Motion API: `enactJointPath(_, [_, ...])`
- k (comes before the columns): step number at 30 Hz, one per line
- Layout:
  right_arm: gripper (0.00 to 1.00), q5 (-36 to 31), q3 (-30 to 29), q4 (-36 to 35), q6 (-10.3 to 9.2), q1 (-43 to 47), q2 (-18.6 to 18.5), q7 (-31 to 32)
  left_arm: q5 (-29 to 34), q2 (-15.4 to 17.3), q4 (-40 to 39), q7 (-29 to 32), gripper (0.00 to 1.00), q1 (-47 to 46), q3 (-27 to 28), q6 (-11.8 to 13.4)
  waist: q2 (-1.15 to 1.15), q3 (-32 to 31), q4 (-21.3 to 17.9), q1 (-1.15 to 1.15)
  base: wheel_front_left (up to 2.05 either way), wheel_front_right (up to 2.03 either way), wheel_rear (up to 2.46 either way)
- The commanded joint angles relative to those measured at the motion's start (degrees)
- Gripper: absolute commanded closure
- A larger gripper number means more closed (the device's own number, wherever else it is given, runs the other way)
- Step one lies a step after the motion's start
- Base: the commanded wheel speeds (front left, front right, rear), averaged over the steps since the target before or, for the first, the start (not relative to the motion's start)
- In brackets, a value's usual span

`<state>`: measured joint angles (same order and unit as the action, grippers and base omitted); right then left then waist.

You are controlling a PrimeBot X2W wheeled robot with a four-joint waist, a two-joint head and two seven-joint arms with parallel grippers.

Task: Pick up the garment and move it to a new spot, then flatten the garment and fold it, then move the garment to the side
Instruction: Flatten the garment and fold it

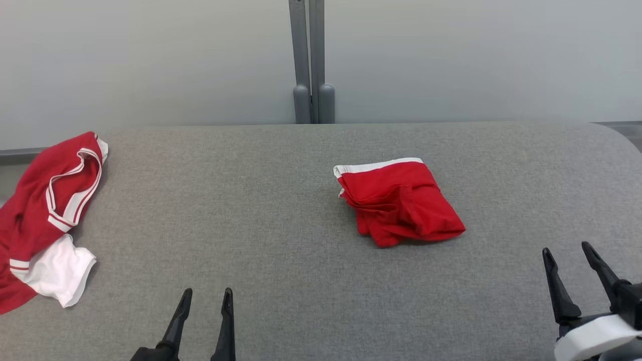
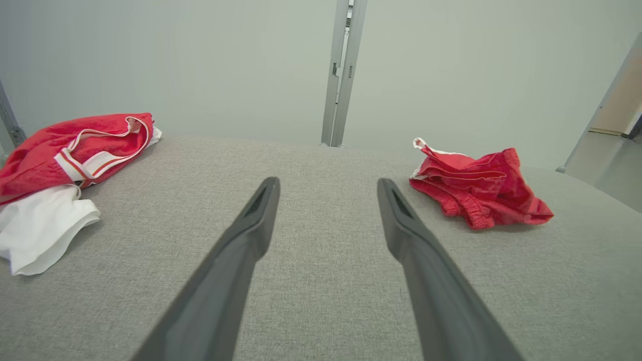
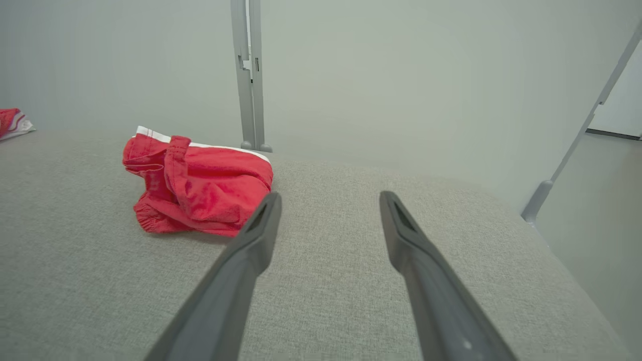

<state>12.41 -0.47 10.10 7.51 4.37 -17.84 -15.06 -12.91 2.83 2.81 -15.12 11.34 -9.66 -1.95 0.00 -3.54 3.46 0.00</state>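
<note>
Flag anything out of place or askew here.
The red and white shirt lies crumpled at the left end of the table. The red shorts in the middle are folded loosely and sit askew. Nothing spilled or damaged.

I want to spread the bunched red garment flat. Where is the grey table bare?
The widest bare patch lies between the jersey and the red garment, ahead of the left pincer. The jersey crowds the left edge.
</note>
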Motion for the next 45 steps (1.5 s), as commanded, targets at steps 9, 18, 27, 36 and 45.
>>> enactJointPath(9, [0.00,-2.3,-2.2,-2.1,-0.04,3.5,4.8,-0.1,0.8,0.1,2.2,0.0,0.00,-0.6,1.8,-3.0,0.00,0.0,-2.2,0.00,0.00,0.00,0.00])
enactJointPath(18, [1.00,1.0,-0.5,1.1,-0.04,-5.8,5.3,-0.1,-0.1,0.1,1.8,0.0,0.00,-2.6,0.9,-2.0,0.00,4.4,-2.0,0.00,0.00,0.00,0.00])
enactJointPath(27, [1.00,-1.3,11.0,17.9,-0.03,-31.6,0.8,2.0,-2.8,0.1,1.4,0.0,0.00,-11.3,-5.2,-0.3,0.00,16.0,3.6,0.00,0.00,0.00,0.00])
enactJointPath(36, [1.00,0.6,19.2,34.3,-0.03,-41.0,4.3,0.8,-4.8,0.1,1.1,0.0,0.00,-12.4,-8.0,1.6,0.00,17.6,7.1,0.00,0.00,0.00,0.00])
enactJointPath(45, [1.00,3.7,27.9,32.9,-0.03,-37.2,4.9,-0.1,-5.0,0.1,0.9,0.0,0.00,-11.1,-7.3,2.2,0.00,16.6,6.7,0.00,0.00,0.00,0.00])
